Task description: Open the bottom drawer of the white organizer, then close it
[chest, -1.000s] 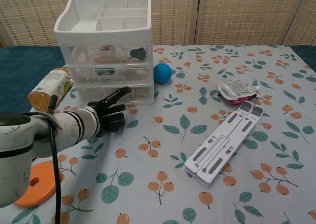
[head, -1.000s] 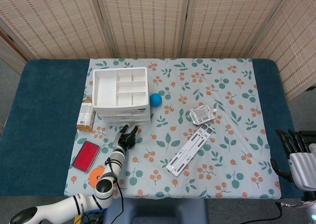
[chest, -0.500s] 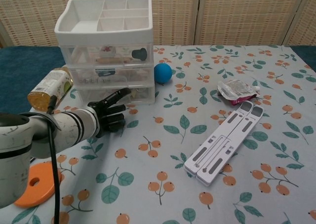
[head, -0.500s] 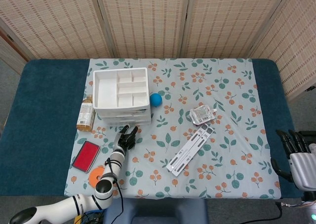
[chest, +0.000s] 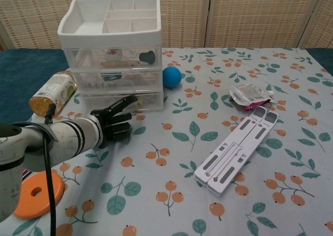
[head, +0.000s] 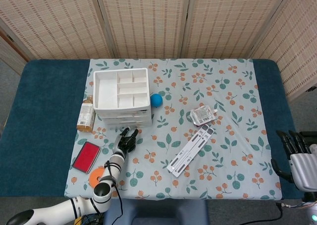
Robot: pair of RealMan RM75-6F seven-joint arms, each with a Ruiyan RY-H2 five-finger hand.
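Observation:
The white organizer (head: 121, 98) (chest: 110, 54) stands at the left of the flowered cloth, with an open divided tray on top. Its bottom drawer (chest: 122, 100) sticks out slightly beyond the two drawers above it. My left hand (head: 127, 140) (chest: 115, 122) lies on the cloth just in front of that drawer and holds nothing. One finger points up toward the drawer front while the others are loosely bent. I cannot tell whether the fingertip touches the drawer. My right hand (head: 297, 153) hangs past the table's right front corner with its fingers apart and empty.
A blue ball (head: 156, 100) (chest: 171, 76) sits right of the organizer and a bottle (head: 86, 117) (chest: 52, 93) lies to its left. A red case (head: 86, 156) and an orange ring (head: 97, 176) (chest: 35, 193) lie near my left forearm. A white folding stand (head: 190, 150) (chest: 239, 150) and a pouch (head: 203, 115) (chest: 250, 95) lie mid-table.
My left hand and forearm have slid slightly back from the organizer toward me. The bottom drawer has slid out slightly; my right hand looks the same.

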